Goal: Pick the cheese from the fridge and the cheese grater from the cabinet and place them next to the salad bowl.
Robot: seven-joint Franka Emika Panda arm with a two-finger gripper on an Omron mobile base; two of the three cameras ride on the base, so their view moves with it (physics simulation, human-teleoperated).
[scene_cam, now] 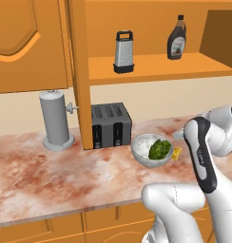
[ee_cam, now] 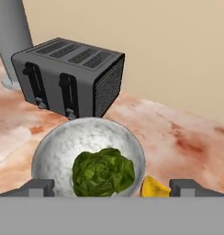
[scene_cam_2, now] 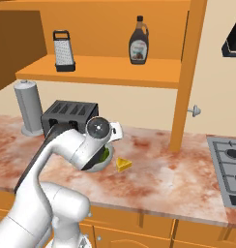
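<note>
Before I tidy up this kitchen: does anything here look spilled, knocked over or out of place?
Nothing stands out. The cheese lies on the counter beside the salad bowl, the toaster stands upright, and the grater and the syrup bottle stand upright on the cabinet shelf. No spills.

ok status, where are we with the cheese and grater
Jaws open, empty, gripper above salad bowl. Cheese on counter beside bowl. Cheese grater upright on cabinet shelf. Nothing blocking it.

The cheese (scene_cam_2: 123,164) is yellow-orange. The bowl (ee_cam: 54,153) is pale grey-white, its salad (ee_cam: 103,171) green. The grater (scene_cam: 123,52) is silver with black ends, the toaster (ee_cam: 70,75) black, the counter (scene_cam: 46,175) mottled reddish-brown.
</note>
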